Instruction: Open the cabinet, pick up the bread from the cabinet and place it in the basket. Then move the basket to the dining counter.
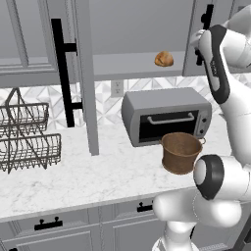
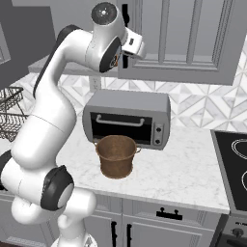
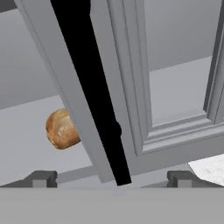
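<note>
- Cabinet [image 1: 88,78] shelf open leftward; bread [image 1: 163,59] near its right end.
- Hand [image 3: 113,177] open, empty, at the right door's handle [image 3: 94,94].
- Right base view shows the basket [image 2: 116,155] before the toaster oven [image 2: 128,118].

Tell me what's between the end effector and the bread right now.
In the hand view, the right cabinet door's edge with its black bar handle stands between the open end effector and the bread, partly covering the bun on the shelf.

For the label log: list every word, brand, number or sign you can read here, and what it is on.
None can be read.
Toaster oven: its knob panel bears no legible marks.
Cabinet, basket, bread and stove: no writing.
</note>
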Tool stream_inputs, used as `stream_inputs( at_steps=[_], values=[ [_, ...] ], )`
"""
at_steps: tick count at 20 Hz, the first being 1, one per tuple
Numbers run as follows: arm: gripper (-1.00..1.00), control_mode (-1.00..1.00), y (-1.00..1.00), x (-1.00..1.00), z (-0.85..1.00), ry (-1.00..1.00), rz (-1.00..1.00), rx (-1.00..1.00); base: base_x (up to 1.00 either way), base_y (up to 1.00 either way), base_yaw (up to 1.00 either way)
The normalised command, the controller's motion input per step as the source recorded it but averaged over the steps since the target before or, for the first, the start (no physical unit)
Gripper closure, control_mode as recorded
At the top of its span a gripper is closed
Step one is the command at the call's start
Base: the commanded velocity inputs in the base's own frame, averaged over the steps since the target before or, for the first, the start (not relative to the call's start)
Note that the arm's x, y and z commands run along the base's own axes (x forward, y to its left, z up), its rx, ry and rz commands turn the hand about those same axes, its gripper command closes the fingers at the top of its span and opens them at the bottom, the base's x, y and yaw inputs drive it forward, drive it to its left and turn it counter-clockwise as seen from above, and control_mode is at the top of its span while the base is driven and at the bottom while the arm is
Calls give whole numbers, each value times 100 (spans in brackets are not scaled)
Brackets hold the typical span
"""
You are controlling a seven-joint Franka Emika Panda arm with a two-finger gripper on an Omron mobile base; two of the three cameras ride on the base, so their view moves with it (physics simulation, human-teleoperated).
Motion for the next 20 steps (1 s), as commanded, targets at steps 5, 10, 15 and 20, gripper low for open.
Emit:
stream_inputs(
  at_steps=[5, 10, 15, 20],
  values=[
    [-100, -100, -17, 40, 0, -1, 0, -1, 0, 0, 0],
    [-100, -100, 0, 21, 0, -7, 0, -8, 0, 0, 0],
    [-100, -100, 0, 25, 0, -11, 0, -12, 0, 0, 0],
    [-100, -100, 4, 30, -2, -13, 0, -7, 0, 0, 0]
  ],
)
